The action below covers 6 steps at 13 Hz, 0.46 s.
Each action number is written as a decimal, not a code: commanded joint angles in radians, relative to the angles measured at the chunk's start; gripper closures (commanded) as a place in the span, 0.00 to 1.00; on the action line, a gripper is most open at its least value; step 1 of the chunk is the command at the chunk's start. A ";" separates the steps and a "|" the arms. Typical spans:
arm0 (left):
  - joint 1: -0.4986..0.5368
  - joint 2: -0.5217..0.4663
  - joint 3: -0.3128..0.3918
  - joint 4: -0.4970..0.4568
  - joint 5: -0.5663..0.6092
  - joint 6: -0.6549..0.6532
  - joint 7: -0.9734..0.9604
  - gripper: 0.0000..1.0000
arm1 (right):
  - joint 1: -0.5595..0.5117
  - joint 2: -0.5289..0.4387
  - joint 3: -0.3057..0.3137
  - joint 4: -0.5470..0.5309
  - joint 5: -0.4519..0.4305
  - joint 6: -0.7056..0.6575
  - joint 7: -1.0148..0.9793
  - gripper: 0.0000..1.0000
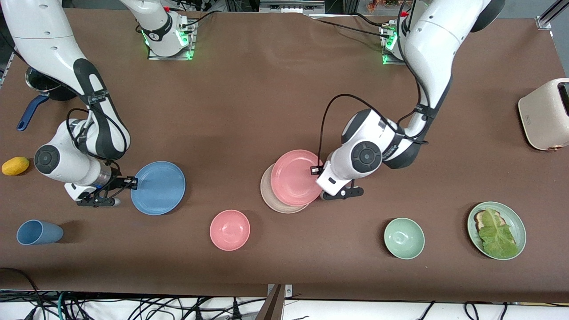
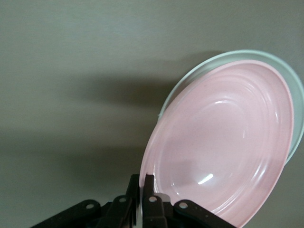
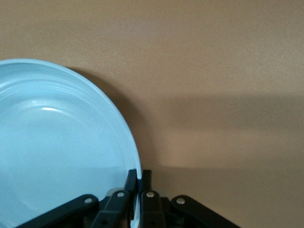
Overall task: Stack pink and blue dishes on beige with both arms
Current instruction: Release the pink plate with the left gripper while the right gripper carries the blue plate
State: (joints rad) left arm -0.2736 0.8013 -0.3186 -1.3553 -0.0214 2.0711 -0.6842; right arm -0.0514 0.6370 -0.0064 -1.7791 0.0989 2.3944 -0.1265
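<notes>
My left gripper (image 1: 321,180) is shut on the rim of the pink plate (image 1: 294,177), on its side toward the left arm's end of the table. That plate covers most of the beige plate (image 1: 270,197), offset toward the robots. In the left wrist view the pink plate (image 2: 223,142) tilts over the beige plate's rim (image 2: 295,90), with the left gripper (image 2: 143,178) pinching its edge. My right gripper (image 1: 132,182) is shut on the rim of the blue plate (image 1: 158,187), low over the table. The right wrist view shows the right gripper (image 3: 138,175) clamping the blue plate (image 3: 57,152).
Nearer the front camera stand a pink bowl (image 1: 230,230), a green bowl (image 1: 404,238), a blue cup (image 1: 39,232) on its side and a pale green plate with lettuce (image 1: 515,224). A lemon (image 1: 15,166), a blue-handled pot (image 1: 42,84) and a toaster (image 1: 546,114) sit at the table's ends.
</notes>
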 commanded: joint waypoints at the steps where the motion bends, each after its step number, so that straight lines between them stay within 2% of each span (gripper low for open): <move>1: -0.027 0.038 0.009 0.048 -0.023 0.055 -0.053 1.00 | -0.007 0.015 0.008 0.009 0.005 -0.001 -0.013 1.00; 2: -0.025 0.039 0.010 0.047 -0.023 0.057 -0.072 0.75 | -0.008 0.015 0.006 0.009 0.007 0.000 -0.015 1.00; 3: -0.024 0.039 0.012 0.045 -0.014 0.057 -0.063 0.21 | -0.010 0.015 0.008 0.010 0.005 -0.001 -0.015 1.00; 4: -0.025 0.039 0.013 0.045 -0.012 0.055 -0.067 0.00 | -0.005 0.015 0.008 0.010 0.007 -0.001 -0.013 1.00; 6: -0.022 0.032 0.016 0.045 -0.011 0.052 -0.090 0.00 | -0.004 0.007 0.014 0.010 0.013 -0.021 -0.001 1.00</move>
State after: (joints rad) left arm -0.2882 0.8255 -0.3124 -1.3411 -0.0214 2.1326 -0.7482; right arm -0.0515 0.6369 -0.0056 -1.7780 0.0990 2.3929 -0.1265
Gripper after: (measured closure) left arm 0.551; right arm 0.943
